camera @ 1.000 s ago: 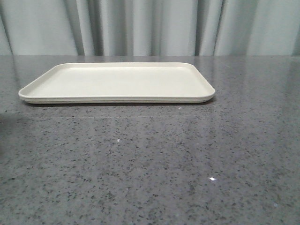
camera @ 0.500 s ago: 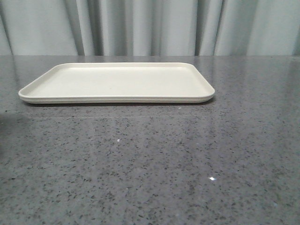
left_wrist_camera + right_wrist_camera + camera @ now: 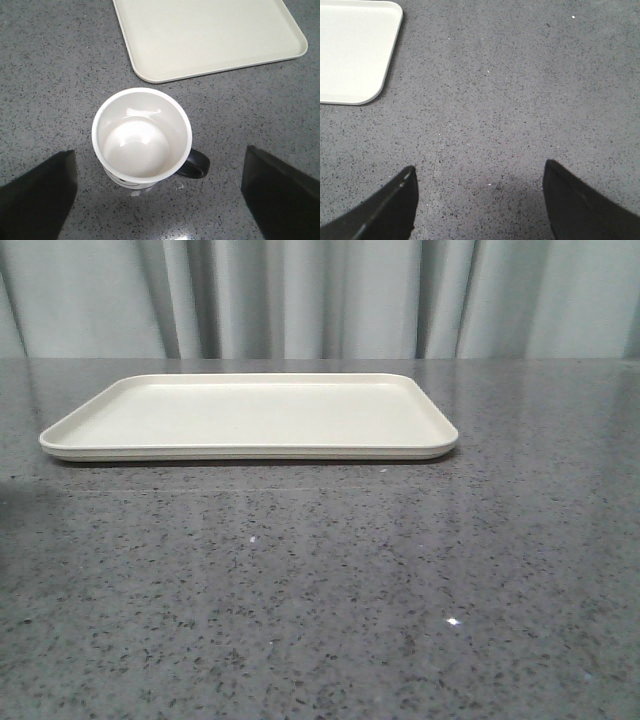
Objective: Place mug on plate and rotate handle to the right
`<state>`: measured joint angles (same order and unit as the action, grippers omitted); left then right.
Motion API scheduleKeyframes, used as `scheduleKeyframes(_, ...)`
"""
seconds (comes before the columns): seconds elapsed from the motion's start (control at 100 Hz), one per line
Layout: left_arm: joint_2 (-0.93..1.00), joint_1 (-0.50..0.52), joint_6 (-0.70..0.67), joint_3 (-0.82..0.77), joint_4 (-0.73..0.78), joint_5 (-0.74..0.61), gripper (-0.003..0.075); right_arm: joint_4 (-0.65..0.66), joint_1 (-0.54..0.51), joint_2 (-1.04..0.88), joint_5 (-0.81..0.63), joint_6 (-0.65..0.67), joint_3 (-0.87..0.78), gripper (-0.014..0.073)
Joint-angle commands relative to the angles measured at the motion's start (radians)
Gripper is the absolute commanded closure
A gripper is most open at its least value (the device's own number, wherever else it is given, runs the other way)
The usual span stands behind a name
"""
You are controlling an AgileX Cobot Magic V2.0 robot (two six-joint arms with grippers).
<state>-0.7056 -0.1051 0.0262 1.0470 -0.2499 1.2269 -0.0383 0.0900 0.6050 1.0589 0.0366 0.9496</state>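
Observation:
The white mug point(image 3: 142, 137) stands upright on the grey counter, seen from above in the left wrist view, empty inside. Its black handle point(image 3: 194, 164) sticks out sideways from the body. My left gripper point(image 3: 159, 192) hangs open above the counter; the mug sits just ahead of its wide-apart fingers, touching neither. The cream-white plate point(image 3: 250, 415) lies flat at the back of the counter with nothing on it; one corner of the plate point(image 3: 210, 35) lies just beyond the mug. My right gripper point(image 3: 479, 202) is open over bare counter, a corner of the plate point(image 3: 355, 50) off to one side. The front view shows neither mug nor grippers.
Speckled grey stone counter point(image 3: 330, 580) spreads in front of the plate. Grey curtains point(image 3: 320, 295) hang behind the counter's back edge.

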Motion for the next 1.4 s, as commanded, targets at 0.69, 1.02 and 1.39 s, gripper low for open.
scheduleKeyframes(0.69, -0.336, 0.000, -0.079, 0.032, 0.137, -0.081, 0.0069, -0.001, -0.001, 0.010, -0.083, -0.005, 0.029, 0.0062)
scheduleKeyframes(1.02, -0.465, 0.000, -0.075, 0.028, 0.145, -0.104, 0.0069, -0.001, -0.001, 0.010, -0.083, -0.005, 0.029, 0.0062)
scheduleKeyframes(1.39, -0.518, 0.000, -0.069, 0.028, 0.145, -0.103, 0.0155, -0.001, -0.001, 0.010, -0.095, -0.005, 0.029, 0.0062)
